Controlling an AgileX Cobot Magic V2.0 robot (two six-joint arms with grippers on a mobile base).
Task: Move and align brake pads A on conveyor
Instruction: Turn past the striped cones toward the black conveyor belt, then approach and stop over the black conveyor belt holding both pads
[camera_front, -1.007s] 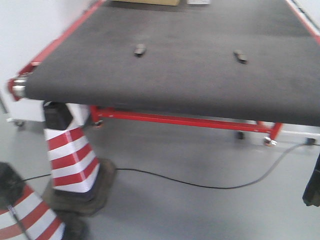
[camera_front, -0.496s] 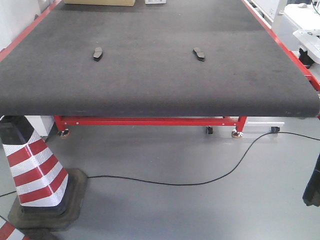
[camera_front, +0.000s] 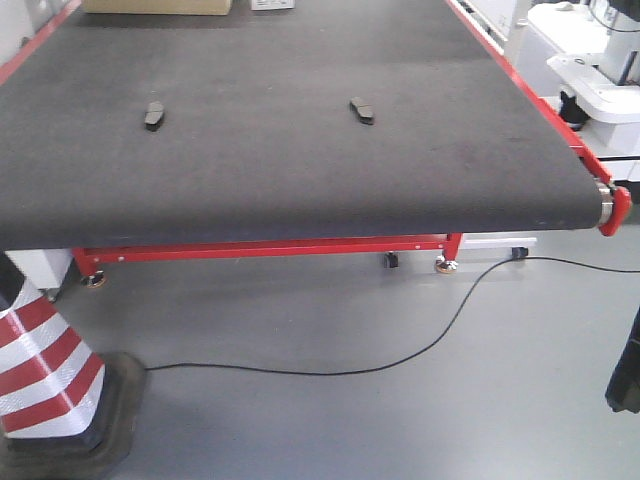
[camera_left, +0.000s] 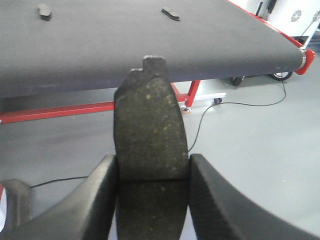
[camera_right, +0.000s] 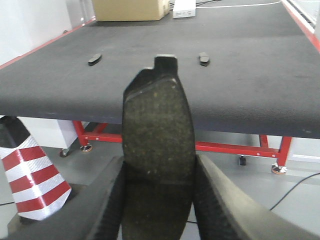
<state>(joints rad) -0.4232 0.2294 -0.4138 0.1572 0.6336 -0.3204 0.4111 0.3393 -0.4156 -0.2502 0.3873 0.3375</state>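
While two brake pads lie well apart on the conveyor (camera_front: 300, 170), one (camera_front: 154, 114) at 10 o'clock and one (camera_front: 361, 110) at 1 o'clock, each arm carries another. Left gripper (camera_left: 152, 172) fingers clamp a pad (camera_left: 150, 132); right gripper (camera_right: 159, 172) fingers clamp a pad (camera_right: 157, 125), both short of the belt's near edge.

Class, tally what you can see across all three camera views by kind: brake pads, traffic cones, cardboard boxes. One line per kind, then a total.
Brake pads: 4 (two on the belt, one in the left gripper, one in the right gripper)
Traffic cones: 1
Cardboard boxes: 1
Total: 6
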